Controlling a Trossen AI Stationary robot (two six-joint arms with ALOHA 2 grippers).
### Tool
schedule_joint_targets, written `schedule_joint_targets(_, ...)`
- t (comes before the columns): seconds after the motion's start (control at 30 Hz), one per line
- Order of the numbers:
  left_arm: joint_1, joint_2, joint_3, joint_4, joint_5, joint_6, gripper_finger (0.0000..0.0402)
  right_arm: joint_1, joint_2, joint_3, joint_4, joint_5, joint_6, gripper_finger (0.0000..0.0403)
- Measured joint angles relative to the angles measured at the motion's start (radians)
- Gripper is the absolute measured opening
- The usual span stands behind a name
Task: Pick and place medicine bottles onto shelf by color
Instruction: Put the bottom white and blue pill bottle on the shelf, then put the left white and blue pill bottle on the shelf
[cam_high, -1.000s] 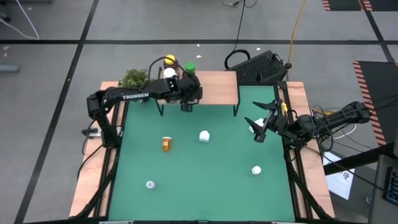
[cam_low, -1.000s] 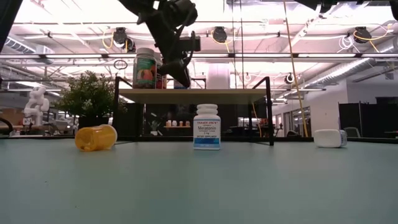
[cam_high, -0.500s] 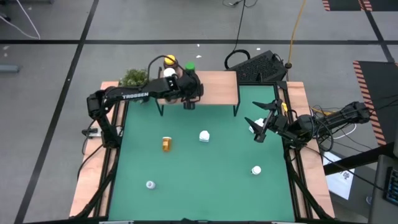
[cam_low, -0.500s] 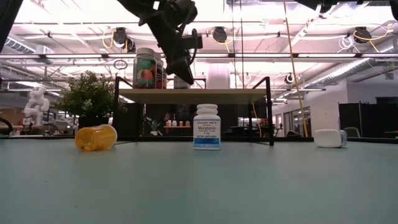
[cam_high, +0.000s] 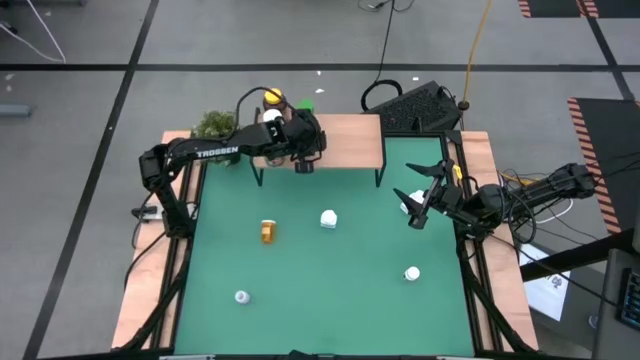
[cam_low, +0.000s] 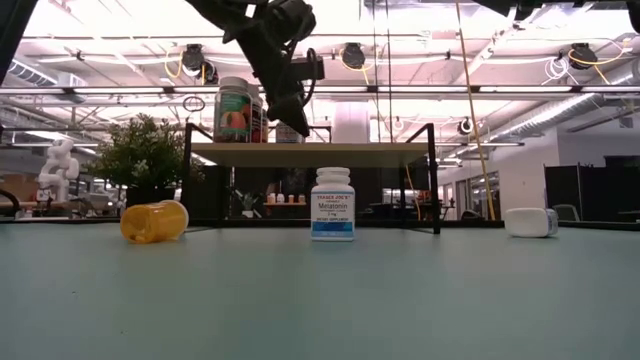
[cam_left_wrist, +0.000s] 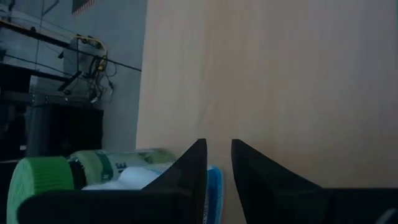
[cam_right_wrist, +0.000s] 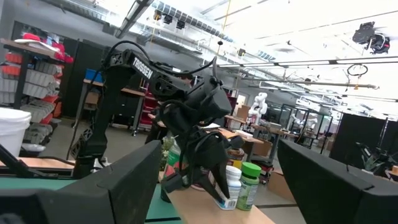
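Note:
The shelf (cam_high: 350, 140) stands at the table's far edge. On its left part are a yellow-capped bottle (cam_high: 272, 96), a white-capped one (cam_high: 268, 116), a green-capped one (cam_right_wrist: 249, 183) and a blue-labelled white bottle (cam_right_wrist: 231, 185), all upright. My left gripper (cam_high: 303, 158) is over that part, its fingers (cam_left_wrist: 219, 163) nearly together beside the blue-labelled bottle (cam_left_wrist: 213, 190). My right gripper (cam_high: 420, 195) hovers open at the table's right side. An amber bottle (cam_high: 267, 231) lies on its side on the table; a white one (cam_high: 329, 218) stands upright on it. My left gripper slants down from the table's left side toward the blue-labelled white bottle's side (cam_right_wrist: 225, 190). The fingers (cam_right_wrist: 214, 182) are close against it, not around it. I cannot tell whether they touch. The bottle stands upright on the shelf top.
More white bottles are on the green table (cam_high: 412, 272), (cam_high: 241, 296), and one lies near the right gripper (cam_high: 406, 208). A potted plant (cam_high: 215, 125) is left of the shelf and a keyboard (cam_high: 420, 108) lies off the table's right side. The shelf's right half (cam_high: 360, 135) is bare wood.
My left gripper has moved from the shelf's near edge toward the table's far edge, farther over the shelf top and closer to the bottles standing there. The right arm has kept still.

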Motion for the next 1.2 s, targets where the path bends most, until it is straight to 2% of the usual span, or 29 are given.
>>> schedule_joint_targets(0.13,-0.050,-0.012,0.000,0.006,-0.073,-0.004,0.0077,0.000,0.000,0.000,-0.014,0.010,-0.011,0.0318)
schedule_joint_targets(0.3,-0.131,-0.053,0.000,0.048,-0.138,-0.076,0.0077,0.000,0.000,0.004,-0.041,0.157,-0.021,0.0318)
schedule_joint_targets(0.37,-0.162,-0.082,0.000,0.049,-0.140,-0.166,0.0081,0.000,-0.001,0.025,-0.107,0.232,0.004,0.0318)
schedule_joint_targets(0.47,-0.212,-0.106,0.003,0.037,-0.116,-0.288,0.0094,0.000,-0.001,0.080,-0.298,0.257,0.080,0.0318)
schedule_joint_targets(0.53,-0.239,-0.118,0.000,-0.030,-0.031,-0.346,0.0108,-0.001,0.008,0.115,-0.425,0.193,0.178,0.0318)
schedule_joint_targets(0.63,-0.281,-0.119,-0.009,-0.032,0.109,-0.415,0.0133,-0.015,0.024,0.131,-0.519,0.034,0.315,0.0318)
schedule_joint_targets(0.73,-0.327,-0.118,-0.043,-0.026,0.145,-0.435,0.0160,-0.036,0.053,0.117,-0.517,-0.056,0.411,0.0318)
schedule_joint_targets(0.9,-0.366,-0.118,-0.122,0.044,0.146,-0.454,0.0207,-0.070,0.132,0.094,-0.424,-0.051,0.484,0.0318)
schedule_joint_targets(1.1,-0.366,-0.118,-0.254,0.167,0.172,-0.525,0.0268,-0.077,0.174,0.094,-0.333,-0.061,0.491,0.0318)
schedule_joint_targets(1.2,-0.367,-0.117,-0.314,0.252,0.205,-0.529,0.0292,-0.077,0.171,0.094,-0.301,-0.111,0.492,0.0318)
